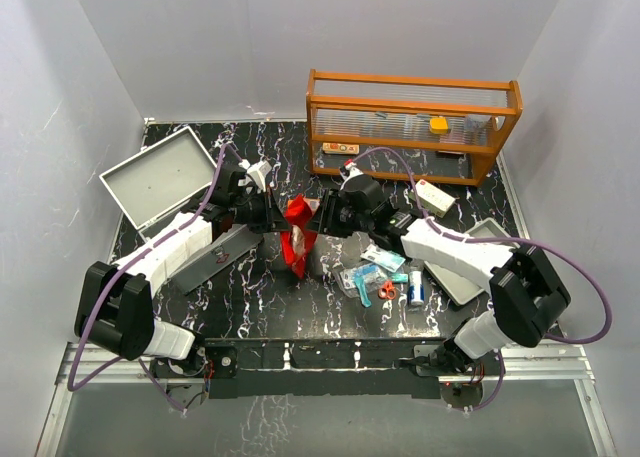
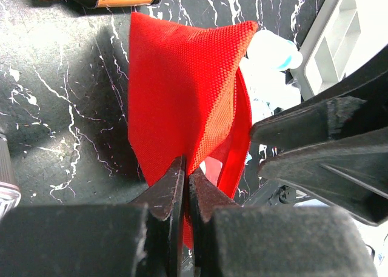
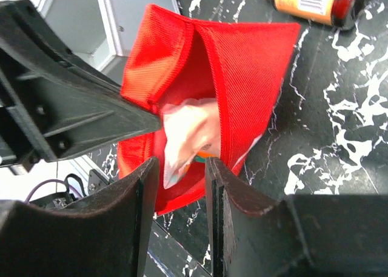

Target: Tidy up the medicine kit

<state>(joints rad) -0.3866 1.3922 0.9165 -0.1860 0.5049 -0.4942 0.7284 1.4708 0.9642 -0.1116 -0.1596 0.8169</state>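
Observation:
The red fabric pouch stands upright at the table's middle. My left gripper is shut on the pouch's edge; in the left wrist view the jaws pinch the red cloth. My right gripper is open at the pouch's mouth. In the right wrist view its jaws stand apart on either side of a clear white packet that lies inside the open pouch. Loose items lie to the right: blue packets, orange scissors and a small bottle.
An orange shelf rack stands at the back right. A grey open case lies at the left. A white tray and a white box are at the right. An amber bottle lies beyond the pouch.

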